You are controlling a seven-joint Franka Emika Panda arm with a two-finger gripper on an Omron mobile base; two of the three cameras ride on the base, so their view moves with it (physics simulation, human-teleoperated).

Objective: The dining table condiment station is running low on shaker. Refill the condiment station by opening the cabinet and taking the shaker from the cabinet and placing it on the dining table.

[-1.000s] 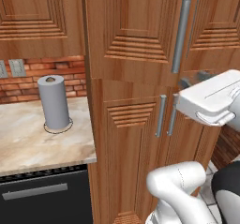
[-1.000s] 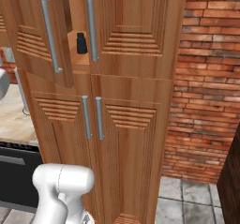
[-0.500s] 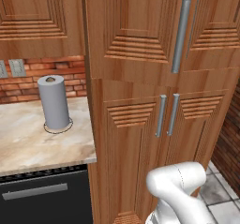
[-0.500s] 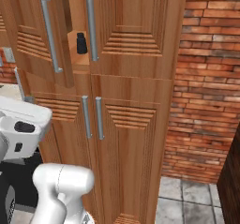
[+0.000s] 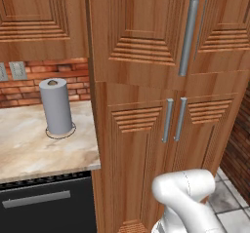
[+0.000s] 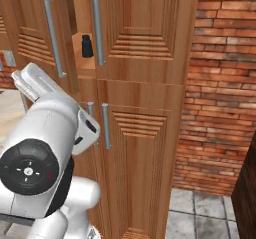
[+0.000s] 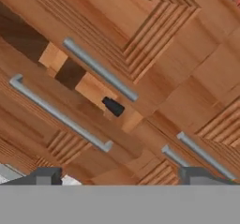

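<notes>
Behind the part-open upper cabinet (image 6: 145, 38) doors, the shaker (image 6: 87, 46) is seen upright on a shelf. Judged light, rigid, slippery; best pinched mid-body. Nothing is held by the wide-spread gripper (image 7: 119, 175).

My arm, white with dark joints, folded low at the base, elbow bulking near the right base camera; gripper (image 7: 119, 174) empty, finger tips (image 7: 47, 175) parted wide, wrist rolled.

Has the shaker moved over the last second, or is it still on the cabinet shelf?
No. In the right base view the shaker stands in the same gap between the two long handles of the cabinet, beside the right-hand one.
</notes>
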